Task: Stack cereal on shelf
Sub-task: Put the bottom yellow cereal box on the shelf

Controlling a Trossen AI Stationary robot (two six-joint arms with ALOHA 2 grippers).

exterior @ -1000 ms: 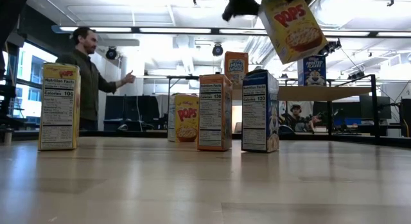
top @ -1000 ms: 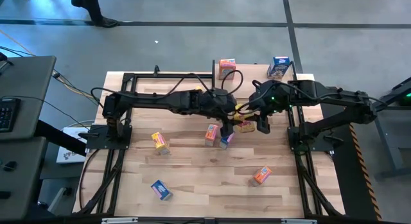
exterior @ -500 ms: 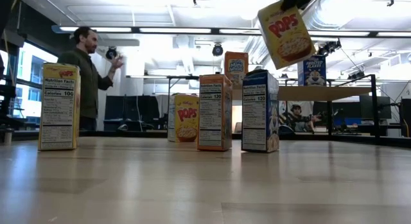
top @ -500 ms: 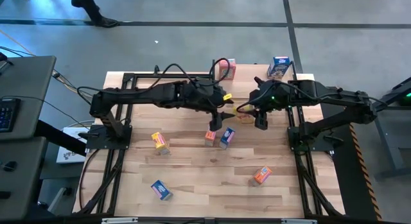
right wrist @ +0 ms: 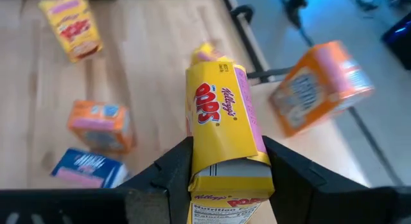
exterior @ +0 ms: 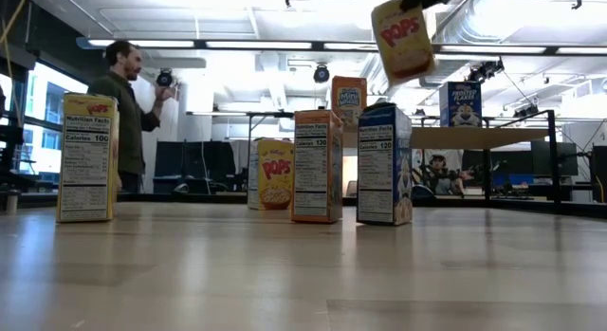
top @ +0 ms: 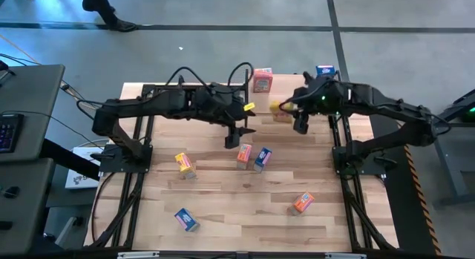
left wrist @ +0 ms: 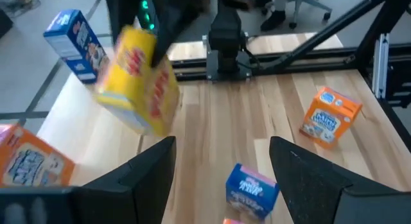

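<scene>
A yellow cereal box (top: 280,112) hangs in the air with my right gripper (top: 289,114) shut on it, just in front of the shelf (top: 297,84). The shelf, at the table's far edge, carries an orange box (top: 262,79) and a blue box (top: 323,72), both upright. The low view shows the yellow box (exterior: 403,37) high above the table. My left gripper (top: 241,134) hovers open and empty left of it, above the table's middle; its fingers (left wrist: 160,169) stand wide apart. My right gripper pinches the yellow box between its two fingers (right wrist: 173,166), on two opposite faces near its upper end (right wrist: 225,166). The fingers slant down toward the table's left. The box hangs below them, slightly tilted, lifted clear of table and shelf.
Loose boxes stand on the tabletop: an orange one (top: 245,154) and a blue one (top: 261,158) at the middle, a yellow one (top: 185,164) to the left, an orange one (top: 302,202) and a blue one (top: 185,218) nearer. A person (exterior: 128,108) stands beyond the table.
My left gripper has drawn back toward the table's left and far edges and risen, staying open, away from the yellow box. My right gripper has carried that box up and toward the far edge near the shelf; the box now hangs more upright.
</scene>
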